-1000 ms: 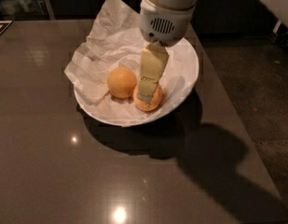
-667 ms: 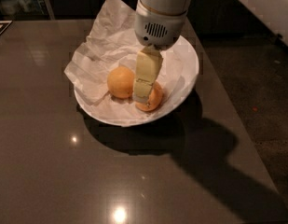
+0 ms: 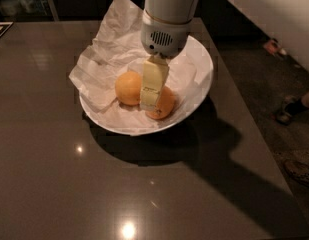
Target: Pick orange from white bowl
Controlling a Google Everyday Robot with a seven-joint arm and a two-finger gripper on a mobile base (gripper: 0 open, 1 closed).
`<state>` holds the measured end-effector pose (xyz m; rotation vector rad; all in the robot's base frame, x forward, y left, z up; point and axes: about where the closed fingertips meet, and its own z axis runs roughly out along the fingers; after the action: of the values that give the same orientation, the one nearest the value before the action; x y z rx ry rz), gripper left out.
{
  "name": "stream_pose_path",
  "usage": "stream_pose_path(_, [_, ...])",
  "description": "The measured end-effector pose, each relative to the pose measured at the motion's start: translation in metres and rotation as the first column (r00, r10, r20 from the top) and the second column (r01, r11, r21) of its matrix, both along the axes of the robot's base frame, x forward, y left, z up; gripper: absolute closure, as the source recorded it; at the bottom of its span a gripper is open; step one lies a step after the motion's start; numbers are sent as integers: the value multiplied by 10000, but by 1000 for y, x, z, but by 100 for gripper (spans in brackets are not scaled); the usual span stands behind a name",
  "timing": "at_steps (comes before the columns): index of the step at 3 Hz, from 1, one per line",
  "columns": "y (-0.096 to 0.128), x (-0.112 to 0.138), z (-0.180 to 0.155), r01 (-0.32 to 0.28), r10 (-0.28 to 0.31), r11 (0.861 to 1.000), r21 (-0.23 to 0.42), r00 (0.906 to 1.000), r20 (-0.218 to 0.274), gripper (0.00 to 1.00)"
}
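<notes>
Single camera, mounted high, pitched steeply down and forward across the dark table (image 3: 69,184). The white bowl (image 3: 206,79) lands upper-centre of the frame at medium range. The whole bowl fits in view, with bare table on its near and left sides. The arm comes in from the top edge straight above the bowl. The gripper (image 3: 151,96) hangs inside the bowl, at the orange (image 3: 166,106). Right of the bowl are the table edge and floor (image 3: 264,84).

Paler yellow-orange fruit (image 3: 128,87) on crumpled white paper (image 3: 106,49), glossy dark table (image 3: 54,184) beneath.
</notes>
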<state>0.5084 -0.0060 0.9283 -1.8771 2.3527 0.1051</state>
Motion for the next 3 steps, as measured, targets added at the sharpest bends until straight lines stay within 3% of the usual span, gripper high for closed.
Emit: stream_pose_path(3, [-5,12,-28,239,-244,9996,-124,9987,-455,23])
